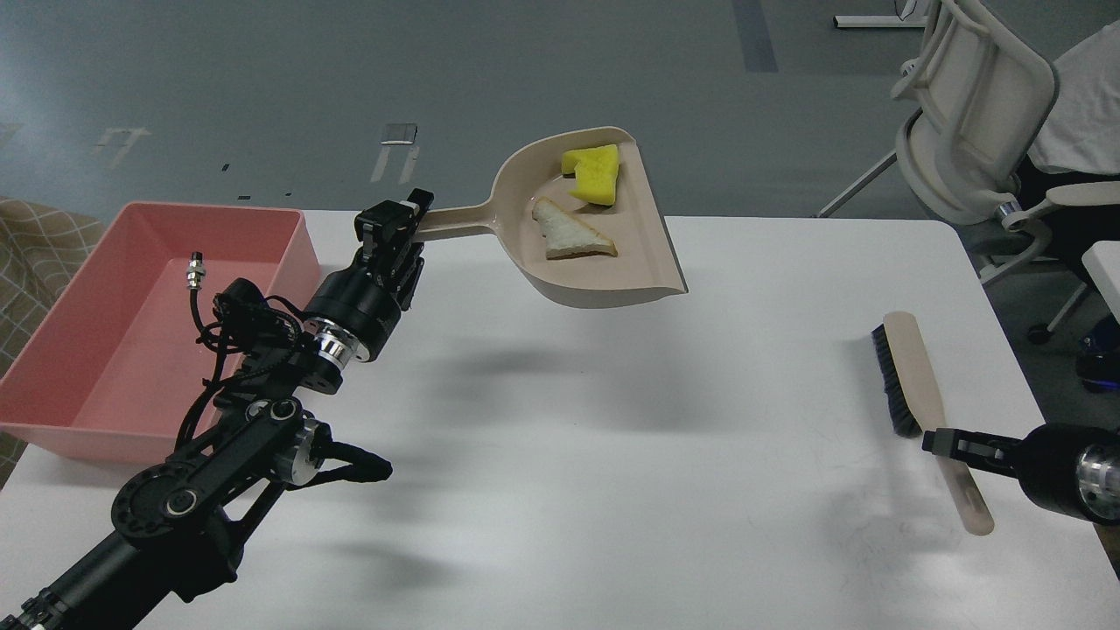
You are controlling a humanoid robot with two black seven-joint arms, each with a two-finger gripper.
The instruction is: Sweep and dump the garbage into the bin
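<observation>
My left gripper [404, 226] is shut on the handle of the beige dustpan [632, 282] and holds it raised above the table, pan to the right. In the pan lie the yellow sponge [594, 173] and the white bread slice [569, 234]. The pink bin [293, 249] stands on the table at the far left, left of the gripper. My right gripper [945, 443] is letting go of the handle of the beige brush [912, 359] with black bristles, low over the table's right side.
The white table [612, 455] spans the view. A white office chair [971, 114] stands beyond the table's right rear corner. A beige checked cloth [35, 245] shows left of the bin.
</observation>
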